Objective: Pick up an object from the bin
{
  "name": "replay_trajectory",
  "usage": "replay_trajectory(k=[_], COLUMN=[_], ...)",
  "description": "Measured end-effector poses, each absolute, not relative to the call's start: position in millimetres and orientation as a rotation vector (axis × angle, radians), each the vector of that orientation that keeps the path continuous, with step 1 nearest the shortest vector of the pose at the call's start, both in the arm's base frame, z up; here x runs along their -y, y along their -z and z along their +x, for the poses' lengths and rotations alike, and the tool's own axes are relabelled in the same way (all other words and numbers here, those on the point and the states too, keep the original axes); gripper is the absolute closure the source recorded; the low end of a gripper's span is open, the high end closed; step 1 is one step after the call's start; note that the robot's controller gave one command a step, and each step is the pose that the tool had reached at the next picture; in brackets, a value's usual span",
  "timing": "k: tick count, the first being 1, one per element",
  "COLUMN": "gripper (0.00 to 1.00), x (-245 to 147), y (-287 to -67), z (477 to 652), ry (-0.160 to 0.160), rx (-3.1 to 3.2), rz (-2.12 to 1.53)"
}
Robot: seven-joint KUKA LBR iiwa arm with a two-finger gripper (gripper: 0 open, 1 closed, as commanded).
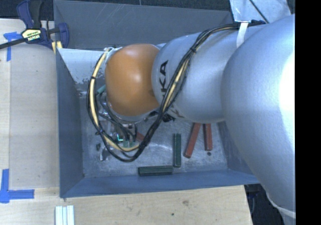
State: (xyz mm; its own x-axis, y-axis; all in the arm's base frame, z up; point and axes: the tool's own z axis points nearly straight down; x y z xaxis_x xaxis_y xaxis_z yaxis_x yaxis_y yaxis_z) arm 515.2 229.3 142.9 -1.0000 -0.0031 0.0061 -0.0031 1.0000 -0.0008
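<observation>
Silver KUKA arm (241, 68) comes in from the right over the grey metal bin (70, 133). Orange wrist cover (130, 78) w/ black + yellow cables (93, 99) sits above the bin's left-centre floor. Gripper (118, 138) is under the cover, mostly hidden; can't tell if released or clenched. Nearest things: dark green bar (155, 171) flat by the front wall, long axis left-right. 2nd dark bar (177, 149) just beside it, axis front-back. Two red-brown sticks (192, 140) further right, approx front-back, far ends under the arm.
</observation>
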Motion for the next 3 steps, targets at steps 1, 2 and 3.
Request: replay_trajectory(k=[1,2,3], gripper=[0.00,0.00,1.00], x=[-228.4,-181.0,-188.0], y=[-147.1,-97.7,-77.6], z=[517.6,511.4,558.8], ry=[0.002,0.006,0.008], rx=[3.143,3.149,3.152], rz=[0.000,0.053,0.303])
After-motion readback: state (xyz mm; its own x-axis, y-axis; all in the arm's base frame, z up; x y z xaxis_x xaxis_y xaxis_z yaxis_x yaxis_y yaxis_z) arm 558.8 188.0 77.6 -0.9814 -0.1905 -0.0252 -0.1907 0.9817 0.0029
